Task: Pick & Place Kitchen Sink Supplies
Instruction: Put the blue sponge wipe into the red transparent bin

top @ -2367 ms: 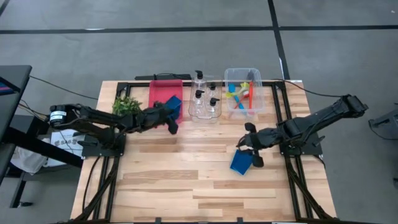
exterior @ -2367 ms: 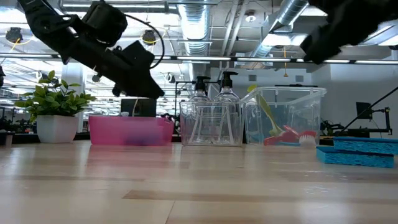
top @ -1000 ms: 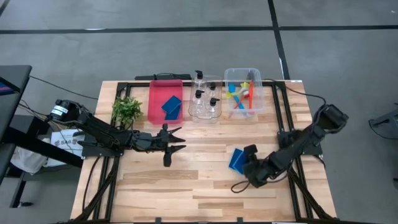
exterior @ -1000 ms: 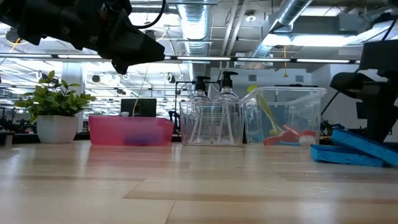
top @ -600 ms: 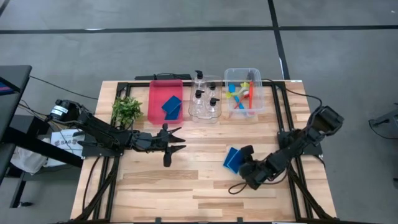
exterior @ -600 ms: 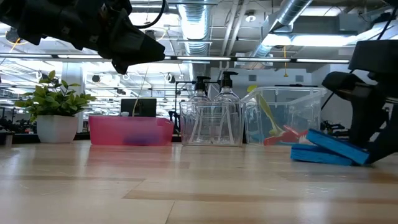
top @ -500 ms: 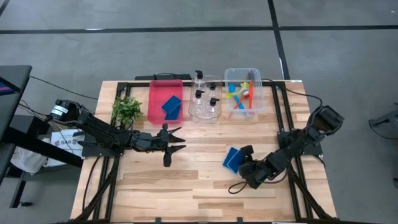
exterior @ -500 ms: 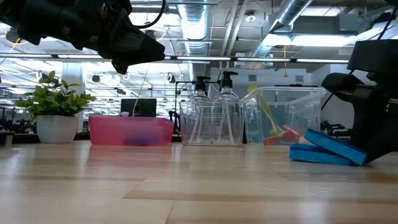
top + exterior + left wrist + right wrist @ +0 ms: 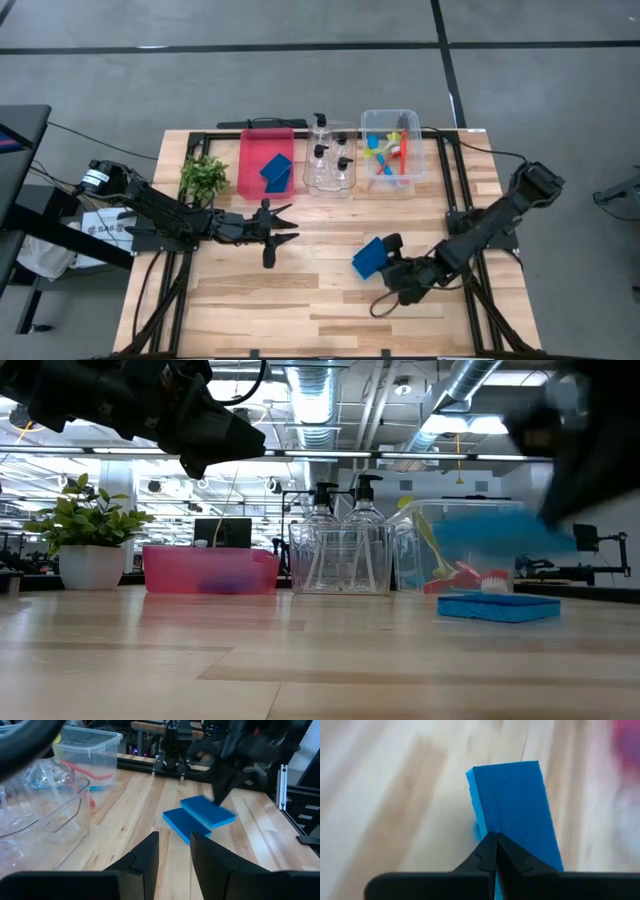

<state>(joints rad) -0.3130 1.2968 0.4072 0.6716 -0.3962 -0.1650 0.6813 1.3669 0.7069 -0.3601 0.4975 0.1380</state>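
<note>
My right gripper [image 9: 384, 260] hangs over the table's right-middle, shut on a blue square sponge [image 9: 368, 256]. A second blue sponge [image 9: 498, 608] lies flat on the wood under it, showing apart in the left wrist view [image 9: 181, 822]. Two more blue sponges lie in the red tray [image 9: 252, 165]. Pump bottles [image 9: 329, 158] stand in a clear bin. Red, blue and yellow-green brushes [image 9: 390, 150] lie in another. My left gripper [image 9: 288, 224] waits open above the table's middle, left of the sponges. My right gripper pinches the upper sponge between its two fingers at one edge [image 9: 527, 851], and the sponge reaches away past the fingertips [image 9: 492, 845]. The fingers come from the table's right, slanting down. The sponge [image 9: 500, 530] is lifted clear and roughly level above the lower sponge.
A small leafy plant [image 9: 203, 172] in a white pot stands at the far left beside the tray. The tray and both bins line the far edge. Bare wood runs along the near half of the table [image 9: 300, 310]. Black frame rails flank both sides.
My right gripper has moved toward the table's left and risen with the upper sponge. That sponge was tilted, one edge resting on the lower sponge; now it hangs clear and level. The lower sponge has slid left along the table.
</note>
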